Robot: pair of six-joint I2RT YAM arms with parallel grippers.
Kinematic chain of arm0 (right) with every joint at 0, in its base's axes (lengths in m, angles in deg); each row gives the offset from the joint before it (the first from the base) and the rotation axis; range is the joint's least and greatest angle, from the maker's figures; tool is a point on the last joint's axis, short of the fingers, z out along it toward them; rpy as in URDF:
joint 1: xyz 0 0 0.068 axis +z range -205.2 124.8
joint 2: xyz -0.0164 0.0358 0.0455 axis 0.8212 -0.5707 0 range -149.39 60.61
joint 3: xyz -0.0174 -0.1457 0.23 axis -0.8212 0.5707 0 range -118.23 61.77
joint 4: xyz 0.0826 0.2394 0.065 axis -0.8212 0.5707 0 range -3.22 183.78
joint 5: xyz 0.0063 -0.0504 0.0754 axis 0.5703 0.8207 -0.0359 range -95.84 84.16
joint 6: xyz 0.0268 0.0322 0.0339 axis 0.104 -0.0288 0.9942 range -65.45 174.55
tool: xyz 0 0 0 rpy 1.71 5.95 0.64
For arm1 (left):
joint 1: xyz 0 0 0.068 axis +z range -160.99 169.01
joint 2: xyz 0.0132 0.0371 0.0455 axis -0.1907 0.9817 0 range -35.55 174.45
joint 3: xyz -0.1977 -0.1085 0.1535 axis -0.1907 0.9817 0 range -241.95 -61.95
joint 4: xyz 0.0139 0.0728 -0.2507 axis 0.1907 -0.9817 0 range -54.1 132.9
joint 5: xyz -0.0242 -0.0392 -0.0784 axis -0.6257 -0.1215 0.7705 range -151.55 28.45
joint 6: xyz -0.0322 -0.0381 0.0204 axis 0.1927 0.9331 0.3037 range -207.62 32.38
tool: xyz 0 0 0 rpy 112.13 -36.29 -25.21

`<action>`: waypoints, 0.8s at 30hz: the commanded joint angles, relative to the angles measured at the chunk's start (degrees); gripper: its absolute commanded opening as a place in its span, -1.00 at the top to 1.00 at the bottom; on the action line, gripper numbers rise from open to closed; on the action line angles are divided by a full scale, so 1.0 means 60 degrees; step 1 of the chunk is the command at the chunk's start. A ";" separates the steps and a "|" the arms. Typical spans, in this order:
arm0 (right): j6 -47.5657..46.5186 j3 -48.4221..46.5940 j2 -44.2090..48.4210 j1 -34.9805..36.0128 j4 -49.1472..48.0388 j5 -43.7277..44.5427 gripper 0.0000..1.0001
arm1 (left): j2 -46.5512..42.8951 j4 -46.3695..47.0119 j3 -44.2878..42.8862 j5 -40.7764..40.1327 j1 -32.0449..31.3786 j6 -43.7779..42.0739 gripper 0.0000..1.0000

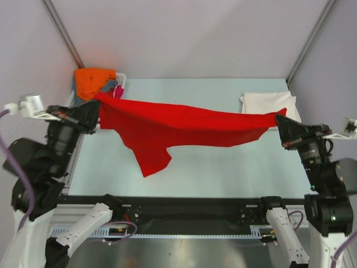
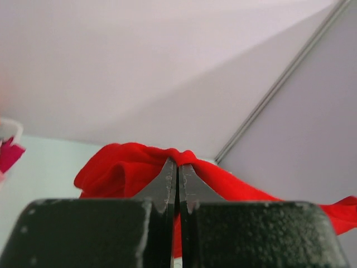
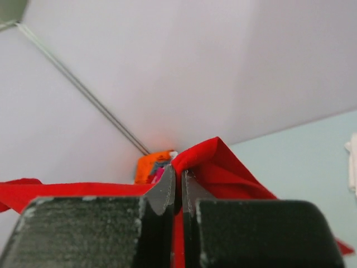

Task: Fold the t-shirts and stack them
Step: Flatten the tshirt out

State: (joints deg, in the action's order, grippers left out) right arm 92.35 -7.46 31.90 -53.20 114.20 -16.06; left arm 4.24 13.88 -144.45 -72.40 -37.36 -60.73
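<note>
The red t-shirt (image 1: 167, 125) is held stretched above the desk (image 1: 223, 167), pinched by the left claw (image 1: 99, 114) and right claw (image 1: 280, 124). Tension should be kept even while it is lowered flat.

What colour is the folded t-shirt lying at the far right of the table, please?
Cream-white; the folded t-shirt shows best in the top external view.

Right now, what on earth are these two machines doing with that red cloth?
The two arms hold a red t-shirt stretched between them above the table, each with its jaws shut on one end: the left gripper and the right gripper. A cream-white shirt lies folded at the far right; more shirts sit in a basket far left.
</note>
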 commanded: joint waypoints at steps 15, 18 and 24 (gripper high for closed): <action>0.0511 -0.0153 -0.0370 -0.0026 0.0470 0.0311 1.00 | 0.1582 -0.0862 -0.1559 -0.0724 0.0088 -0.0220 0.99; 0.0818 0.1193 -0.1044 -0.0026 -0.0392 -0.0054 1.00 | 0.2315 -0.0483 -0.0623 -0.1267 0.0118 -0.0015 0.99; 0.1302 0.3055 -0.2844 -0.0026 -0.2487 0.0311 1.00 | 0.4203 0.1654 0.1224 -0.1003 0.0922 0.0776 0.99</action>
State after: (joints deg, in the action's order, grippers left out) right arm 98.10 8.36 18.21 -53.20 108.34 -15.89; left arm 25.40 16.38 -140.41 -76.95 -34.11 -58.96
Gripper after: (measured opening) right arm 0.033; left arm 0.011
